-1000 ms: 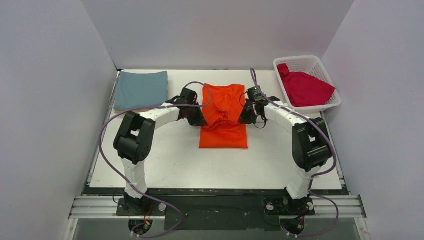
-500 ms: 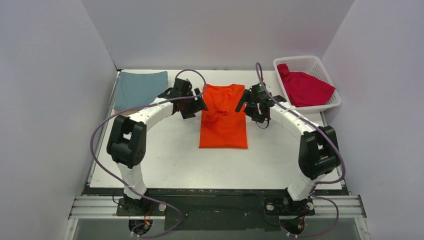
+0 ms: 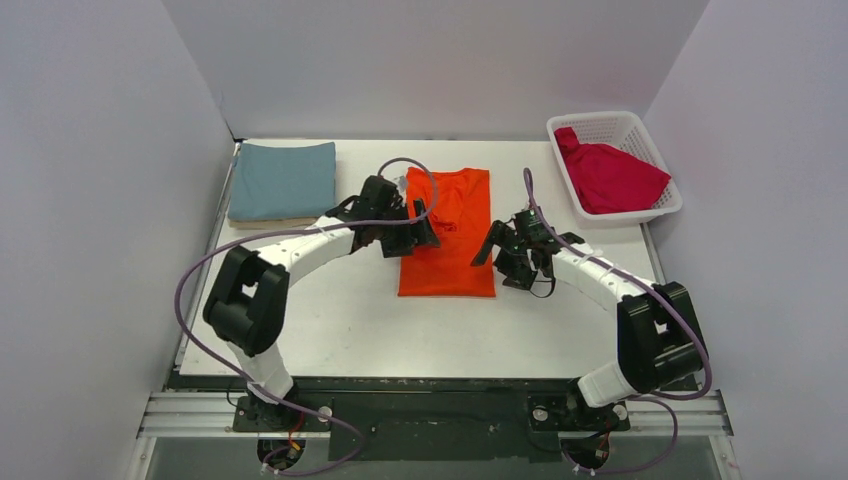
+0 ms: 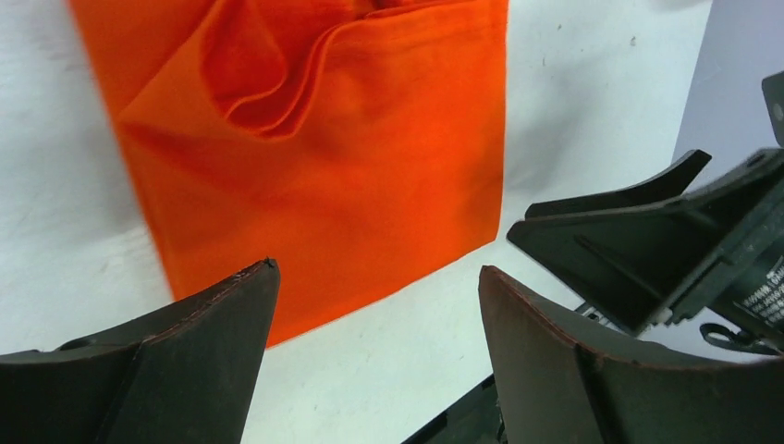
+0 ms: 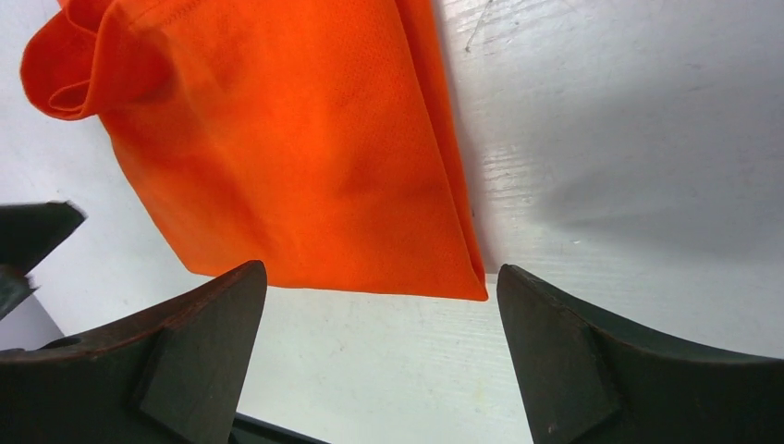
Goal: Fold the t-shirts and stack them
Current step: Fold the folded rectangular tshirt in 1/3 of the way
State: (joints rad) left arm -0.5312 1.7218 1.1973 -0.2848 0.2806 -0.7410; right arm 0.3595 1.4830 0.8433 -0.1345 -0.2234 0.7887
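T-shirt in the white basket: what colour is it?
Crimson red; the t-shirt shows best in the top external view.

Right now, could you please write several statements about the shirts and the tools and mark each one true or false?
1. The orange t-shirt lies on the table. True.
2. The left tool is shut on the orange t-shirt. False: it is open and holds nothing, with the cloth below it.
3. The red t-shirt lies in the white basket. True.
4. The teal-blue t-shirt is stacked on the orange one. False: it lies apart, at the far left corner of the table.
5. The right tool is open. True.
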